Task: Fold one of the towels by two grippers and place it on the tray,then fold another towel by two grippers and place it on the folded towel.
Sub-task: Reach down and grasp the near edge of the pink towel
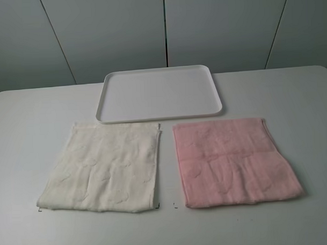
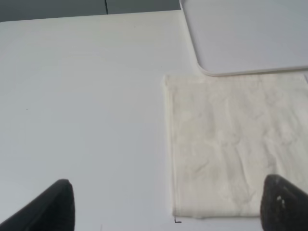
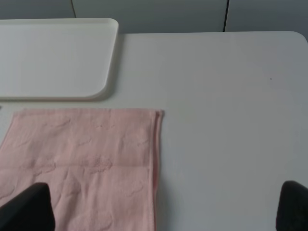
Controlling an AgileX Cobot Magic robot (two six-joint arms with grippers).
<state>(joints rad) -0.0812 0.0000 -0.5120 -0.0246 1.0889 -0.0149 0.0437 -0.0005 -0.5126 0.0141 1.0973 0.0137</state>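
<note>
A cream towel (image 1: pixel 103 166) lies flat on the white table at front left, and a pink towel (image 1: pixel 233 160) lies flat at front right. A white tray (image 1: pixel 158 93) sits behind them, empty. Neither gripper shows in the exterior high view. In the left wrist view, my left gripper (image 2: pixel 168 207) is open, its black fingertips (image 2: pixel 53 207) wide apart above the cream towel's (image 2: pixel 231 149) near left corner. In the right wrist view, my right gripper (image 3: pixel 163 211) is open above the pink towel's (image 3: pixel 82 163) right edge. Both are empty.
The tray's corner shows in the left wrist view (image 2: pixel 245 38) and in the right wrist view (image 3: pixel 53 57). Grey wall panels (image 1: pixel 160 31) stand behind the table. Bare table surface (image 1: pixel 24 122) lies left and right of the towels.
</note>
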